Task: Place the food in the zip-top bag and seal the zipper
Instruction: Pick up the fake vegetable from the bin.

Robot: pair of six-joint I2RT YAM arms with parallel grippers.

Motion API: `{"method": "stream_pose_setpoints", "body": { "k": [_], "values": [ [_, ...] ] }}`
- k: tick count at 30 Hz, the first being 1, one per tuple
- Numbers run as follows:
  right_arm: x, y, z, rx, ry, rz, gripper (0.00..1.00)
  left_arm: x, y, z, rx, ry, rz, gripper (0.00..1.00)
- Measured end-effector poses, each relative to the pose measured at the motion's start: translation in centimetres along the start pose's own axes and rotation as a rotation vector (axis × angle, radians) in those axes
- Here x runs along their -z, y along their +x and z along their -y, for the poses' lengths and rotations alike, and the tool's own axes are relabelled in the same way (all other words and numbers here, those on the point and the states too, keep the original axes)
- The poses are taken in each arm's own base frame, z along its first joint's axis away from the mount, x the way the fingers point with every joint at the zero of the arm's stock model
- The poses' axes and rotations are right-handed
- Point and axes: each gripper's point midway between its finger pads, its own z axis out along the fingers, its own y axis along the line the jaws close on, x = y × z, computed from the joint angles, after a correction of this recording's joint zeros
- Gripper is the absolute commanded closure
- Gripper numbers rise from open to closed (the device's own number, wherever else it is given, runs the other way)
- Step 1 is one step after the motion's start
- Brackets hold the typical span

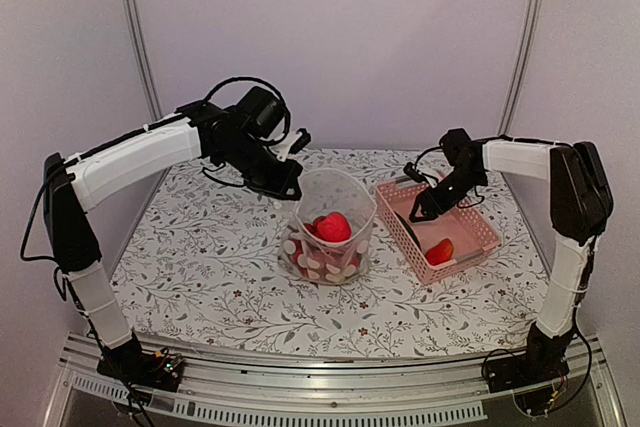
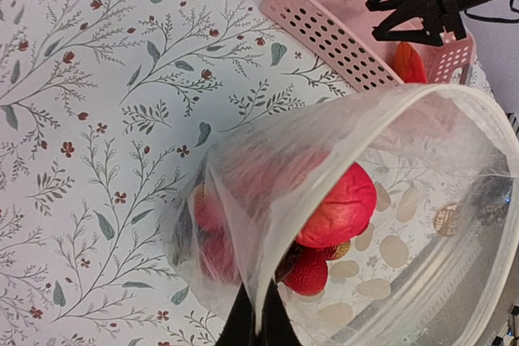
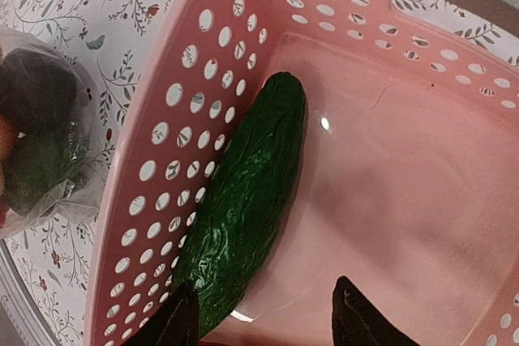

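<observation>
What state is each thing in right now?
zip-top bag: upright, mouth open, red food inside.
zipper: unsealed.
left pincer: shut on the bag's rim.
right pincer: open, over the basket.
pink basket: holds green vegetable and a red piece.
green vegetable: lying along the basket wall.

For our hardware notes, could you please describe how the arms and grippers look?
The left arm and right arm have white links between black joints, with black cables looping near the wrists. The left gripper and right gripper are black, with tapering pointed fingers.
</observation>
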Motion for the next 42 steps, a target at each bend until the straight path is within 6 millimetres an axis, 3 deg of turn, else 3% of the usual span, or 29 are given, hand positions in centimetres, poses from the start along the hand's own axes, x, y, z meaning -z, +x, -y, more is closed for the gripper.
{"method": "stream_pose_setpoints", "body": {
  "k": [13, 19, 27, 35, 42],
  "values": [
    [-3.3, 0.5, -1.1, -0.007, -0.015, -0.080, 0.43, -0.2, 0.2, -0.4, 0.002, -0.015, -0.005, 1.00],
    [-4.2, 0.9, -0.7, -0.018, 0.005, -0.107, 0.46, -0.2, 0.3, -0.4, 0.002, -0.016, -0.006, 1.00],
    [-4.1, 1.2, 0.7, -0.030, 0.082, -0.128, 0.63, -0.3, 0.3, -0.3, 0.002, -0.014, -0.007, 1.00],
    [-3.7, 1.2, 1.4, -0.039, 0.097, -0.123, 0.72, -0.3, 0.3, -0.4, -0.001, -0.015, -0.007, 1.00],
    [-0.8, 0.8, 2.3, -0.042, 0.148, -0.076, 0.73, -0.3, 0.3, -0.4, -0.005, -0.016, -0.009, 1.00]
  ]
}}
